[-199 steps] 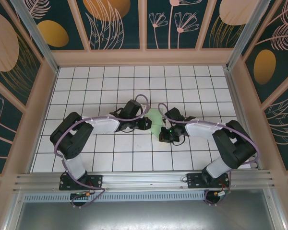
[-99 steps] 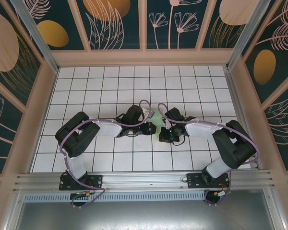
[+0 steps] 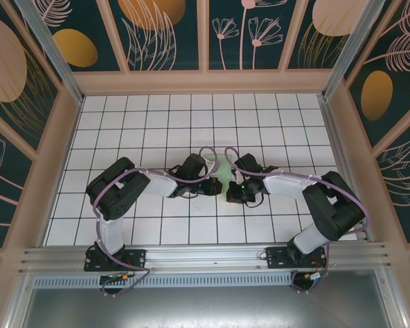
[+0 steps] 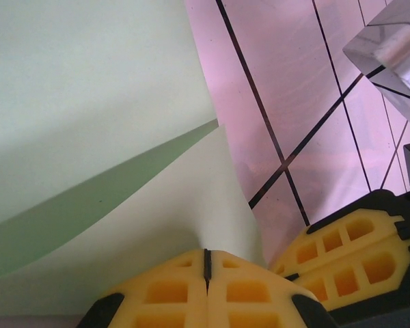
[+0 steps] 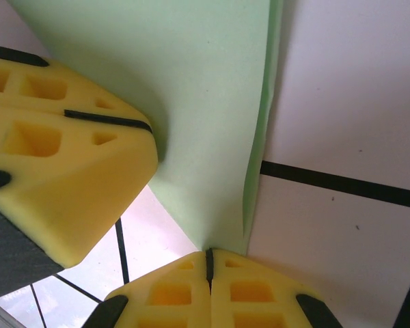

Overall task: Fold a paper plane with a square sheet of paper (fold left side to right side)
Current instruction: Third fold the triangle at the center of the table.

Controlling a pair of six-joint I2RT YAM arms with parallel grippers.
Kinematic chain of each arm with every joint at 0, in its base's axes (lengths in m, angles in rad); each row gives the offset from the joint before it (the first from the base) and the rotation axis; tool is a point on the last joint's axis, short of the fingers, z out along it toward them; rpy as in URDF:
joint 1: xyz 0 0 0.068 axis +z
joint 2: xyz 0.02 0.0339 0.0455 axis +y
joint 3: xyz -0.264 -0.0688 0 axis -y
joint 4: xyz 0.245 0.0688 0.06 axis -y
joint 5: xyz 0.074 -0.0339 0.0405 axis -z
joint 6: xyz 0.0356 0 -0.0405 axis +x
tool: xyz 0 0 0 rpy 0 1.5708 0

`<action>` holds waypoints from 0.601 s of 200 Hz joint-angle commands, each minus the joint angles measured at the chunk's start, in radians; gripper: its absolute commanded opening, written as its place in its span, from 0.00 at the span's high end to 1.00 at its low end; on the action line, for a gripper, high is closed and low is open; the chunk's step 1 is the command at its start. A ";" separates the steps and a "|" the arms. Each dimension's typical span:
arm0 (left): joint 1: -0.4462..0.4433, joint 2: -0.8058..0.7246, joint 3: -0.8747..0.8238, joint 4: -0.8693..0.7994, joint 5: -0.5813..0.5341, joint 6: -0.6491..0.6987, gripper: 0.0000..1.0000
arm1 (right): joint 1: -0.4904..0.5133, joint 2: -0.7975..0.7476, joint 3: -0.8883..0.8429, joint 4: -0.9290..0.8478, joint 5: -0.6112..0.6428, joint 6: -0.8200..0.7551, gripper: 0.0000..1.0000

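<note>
Item: thin pale mint-green square sheet of paper [image 3: 223,169], partly folded over. We find it at the middle of the white, black-gridded table [image 3: 143,123], between the two arms.
Left gripper [image 4: 206,265]: yellow jaws pressed together, pinching the sheet's edge.
Right gripper [image 5: 208,265]: jaws likewise closed, clamping a creased corner.
We note both grippers just beside each other.

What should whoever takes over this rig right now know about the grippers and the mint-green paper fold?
Left gripper: shut on the thin pale mint-green sheet of paper, whose upper layer arches over the lower one.
Right gripper: shut on the sheet's edge, close beside the left.
Sheet sits mid white tiled table between them.
Done: sheet bent over itself. Left: press the crease flat, release, later plane folds.
</note>
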 commanded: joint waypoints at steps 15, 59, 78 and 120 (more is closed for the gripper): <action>0.003 0.035 0.000 -0.015 -0.102 0.011 0.94 | -0.003 0.040 -0.039 -0.114 0.099 -0.021 1.00; 0.013 0.006 0.006 -0.077 -0.171 0.033 0.93 | -0.010 0.040 -0.049 -0.123 0.096 -0.032 1.00; 0.028 -0.009 0.010 -0.113 -0.204 0.051 0.93 | -0.014 0.040 -0.052 -0.124 0.095 -0.037 1.00; 0.094 -0.014 0.002 -0.128 -0.225 0.073 0.93 | -0.023 0.036 -0.068 -0.124 0.087 -0.044 1.00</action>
